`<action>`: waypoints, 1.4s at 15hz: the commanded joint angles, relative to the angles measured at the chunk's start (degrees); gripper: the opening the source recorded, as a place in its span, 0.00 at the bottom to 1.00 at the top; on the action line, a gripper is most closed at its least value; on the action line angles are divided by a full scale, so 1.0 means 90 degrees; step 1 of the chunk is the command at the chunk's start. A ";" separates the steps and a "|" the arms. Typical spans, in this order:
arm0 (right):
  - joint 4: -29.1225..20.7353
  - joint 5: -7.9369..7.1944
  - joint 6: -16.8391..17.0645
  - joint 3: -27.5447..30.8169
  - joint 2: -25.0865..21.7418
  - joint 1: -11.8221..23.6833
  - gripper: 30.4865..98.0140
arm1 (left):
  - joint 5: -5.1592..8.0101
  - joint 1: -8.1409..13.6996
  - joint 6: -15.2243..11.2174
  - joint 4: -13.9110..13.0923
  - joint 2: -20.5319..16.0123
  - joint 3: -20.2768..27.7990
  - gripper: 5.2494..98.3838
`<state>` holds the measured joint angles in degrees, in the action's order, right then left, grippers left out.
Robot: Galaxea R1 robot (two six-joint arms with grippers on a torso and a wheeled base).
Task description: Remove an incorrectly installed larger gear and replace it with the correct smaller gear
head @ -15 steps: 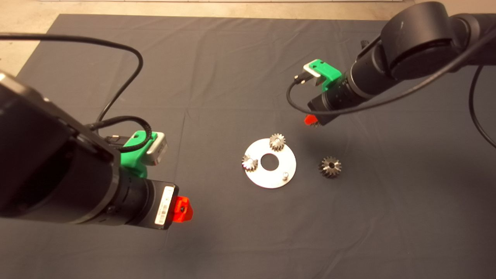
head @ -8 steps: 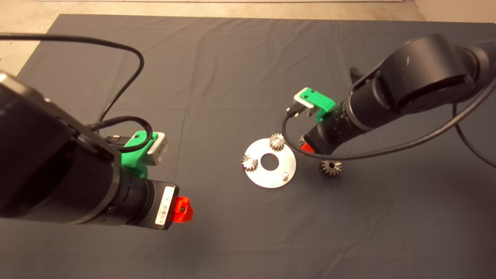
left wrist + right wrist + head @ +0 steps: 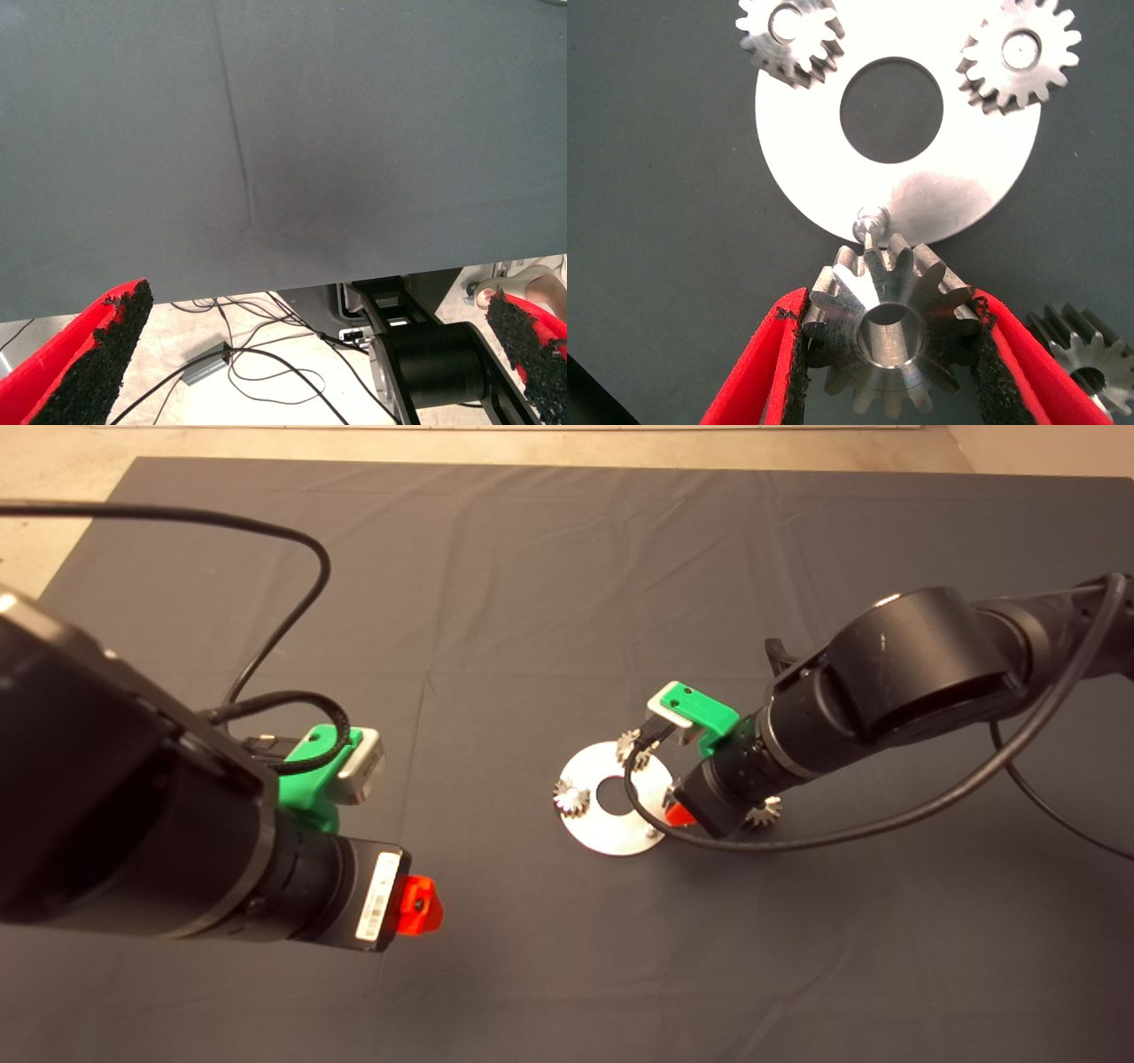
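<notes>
A round silver plate (image 3: pixel 592 837) lies mid-mat with two small gears (image 3: pixel 571 797) (image 3: pixel 631 742) on its pins. My right gripper (image 3: pixel 678 815) is at the plate's near-right rim. In the right wrist view it (image 3: pixel 890 354) is shut on the smaller gear (image 3: pixel 873 283), held flat with its hole up, just beside the plate's (image 3: pixel 824 159) bare pin (image 3: pixel 870 221). The larger gear (image 3: pixel 764 812) lies on the mat right of the plate, partly under the right arm; it also shows in the right wrist view (image 3: pixel 1085 350). My left gripper (image 3: pixel 416 903) hovers open and empty at the front left.
The left wrist view shows the gripper (image 3: pixel 310 354) over bare dark mat (image 3: pixel 283 133), with the mat's edge, floor cables and a black stand beyond. The right arm's cable (image 3: pixel 633 797) loops over the plate.
The right arm has come down from the back right to the plate's near-right rim with the smaller gear in it, now covering part of the larger gear. The left arm has not moved.
</notes>
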<state>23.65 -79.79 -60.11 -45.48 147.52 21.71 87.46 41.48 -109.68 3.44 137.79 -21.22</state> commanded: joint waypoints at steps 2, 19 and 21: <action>0.0493 -0.0164 -0.0046 0.0065 0.0187 -0.0009 0.16 | 0.0839 0.0127 -0.0021 -0.0060 0.0028 0.0085 0.99; 0.1122 -0.0549 -0.0049 0.0222 0.0245 -0.0517 0.15 | 0.0839 0.0127 -0.0021 -0.0069 0.0028 0.0085 0.99; 0.1209 -0.0549 -0.0049 0.0212 0.0245 -0.0547 0.15 | 0.0839 0.0127 -0.0030 -0.0069 0.0028 0.0085 0.99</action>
<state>31.78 -85.08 -60.11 -43.94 149.42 15.90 87.46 41.47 -109.68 3.44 137.79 -21.22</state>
